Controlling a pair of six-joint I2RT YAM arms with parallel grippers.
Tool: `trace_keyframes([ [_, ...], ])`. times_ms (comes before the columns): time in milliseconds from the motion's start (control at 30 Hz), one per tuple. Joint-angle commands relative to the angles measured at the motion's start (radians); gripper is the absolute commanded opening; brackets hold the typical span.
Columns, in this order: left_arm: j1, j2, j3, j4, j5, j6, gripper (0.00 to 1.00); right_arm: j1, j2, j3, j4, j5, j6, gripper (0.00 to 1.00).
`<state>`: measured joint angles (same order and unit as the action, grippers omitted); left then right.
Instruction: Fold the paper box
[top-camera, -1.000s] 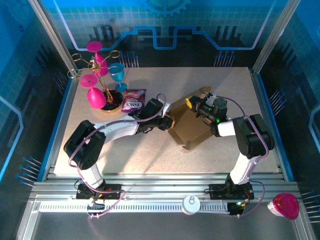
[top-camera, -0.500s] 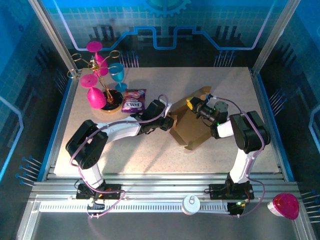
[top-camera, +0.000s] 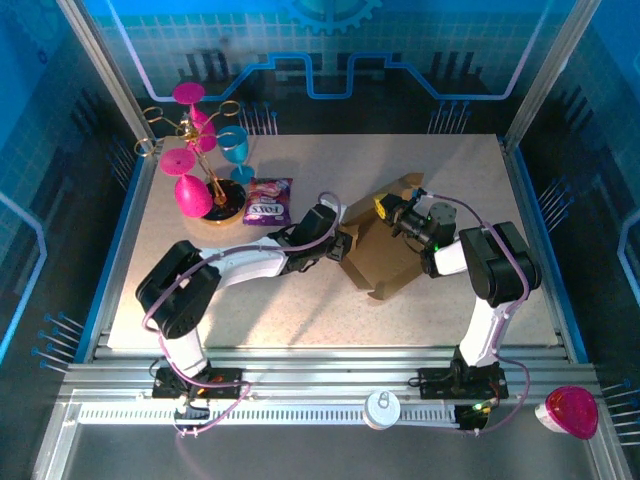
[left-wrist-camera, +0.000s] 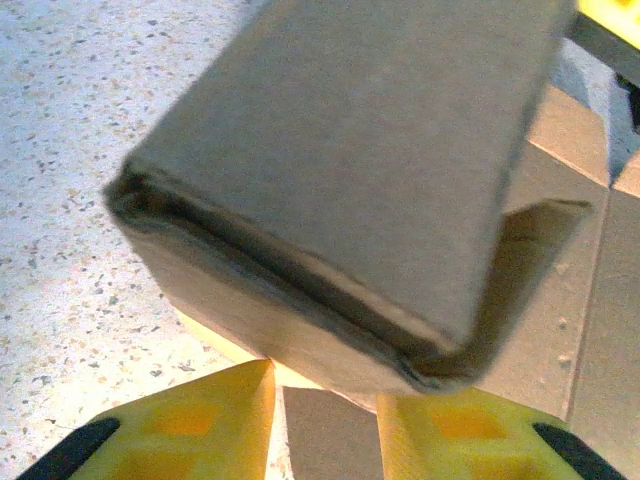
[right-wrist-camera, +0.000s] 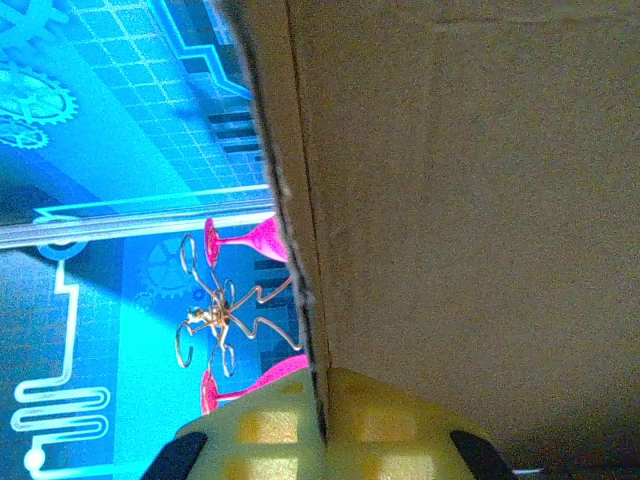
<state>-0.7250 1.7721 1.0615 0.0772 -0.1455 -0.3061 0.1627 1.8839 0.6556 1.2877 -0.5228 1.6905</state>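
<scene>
Flap of paper box (top-camera: 388, 264) was clamped by right gripper (top-camera: 386, 209); left gripper (top-camera: 345, 243) was held parted at its left wall.

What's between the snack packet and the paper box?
In the top view, the left gripper lies between the snack packet and the paper box, its tips at the box's left edge.

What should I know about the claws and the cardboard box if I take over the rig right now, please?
Grippers: the left claw is at the left edge of the paper box, against a turned-up flap; its grip is unclear. The right claw is shut on the edge of the raised far panel.
Box: lies between the two claws, open on top.
Done: partly folded.
Left: fold the remaining panels and close it.
</scene>
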Motion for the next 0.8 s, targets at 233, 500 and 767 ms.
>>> trace_keyframes([
  [233,-0.010,0.062,0.004,0.120,-0.179,-0.100,0.38,0.018,0.025,0.031,-0.007,0.032,0.023,0.00],
  [500,-0.008,0.136,0.074,0.097,-0.248,-0.111,0.38,0.025,0.021,0.053,-0.030,0.048,0.036,0.00],
  [767,-0.012,0.180,0.114,0.088,-0.349,-0.134,0.30,0.030,0.018,0.084,-0.047,0.066,0.061,0.00],
])
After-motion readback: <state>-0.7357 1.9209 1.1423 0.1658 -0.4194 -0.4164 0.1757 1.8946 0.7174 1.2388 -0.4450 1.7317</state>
